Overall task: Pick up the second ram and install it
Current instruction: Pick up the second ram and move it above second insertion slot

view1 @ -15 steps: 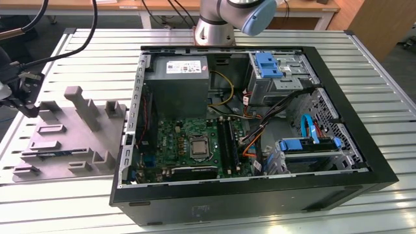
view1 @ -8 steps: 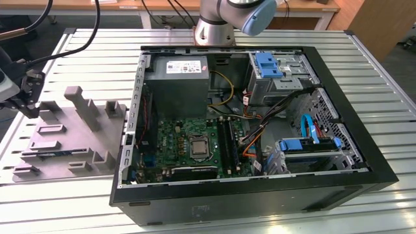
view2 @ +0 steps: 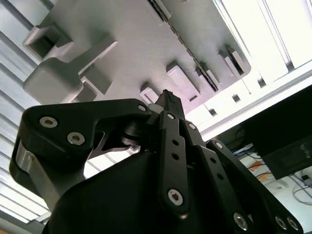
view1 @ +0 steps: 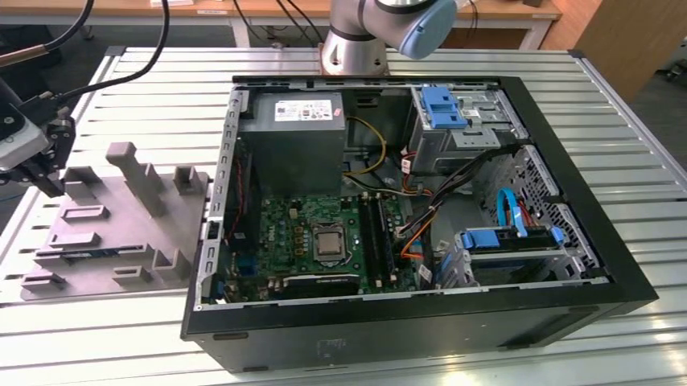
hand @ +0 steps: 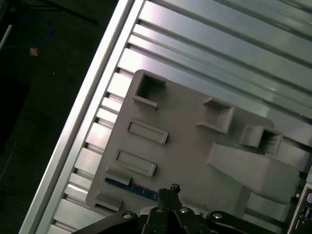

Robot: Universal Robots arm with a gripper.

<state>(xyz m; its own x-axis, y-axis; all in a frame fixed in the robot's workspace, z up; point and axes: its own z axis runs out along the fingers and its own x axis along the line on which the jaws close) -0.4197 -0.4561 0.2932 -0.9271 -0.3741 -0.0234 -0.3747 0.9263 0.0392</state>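
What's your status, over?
Tool shut, empty, above fixture. Ram lying in fixture slot, by tool tip. Nothing between them.

Grey fixture block [hand: 195, 146], blue second ram [hand: 127, 186], black pincer [view2: 168, 99], green motherboard [view1: 290, 233], silver table [view1: 601, 104] (ribbed stripes).

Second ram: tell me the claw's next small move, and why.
Probably lower the claw toward the second ram. In the exterior view the claw hangs above the grey fixture, apart from it, while the ram rests on the fixture near its edge, not gripped.
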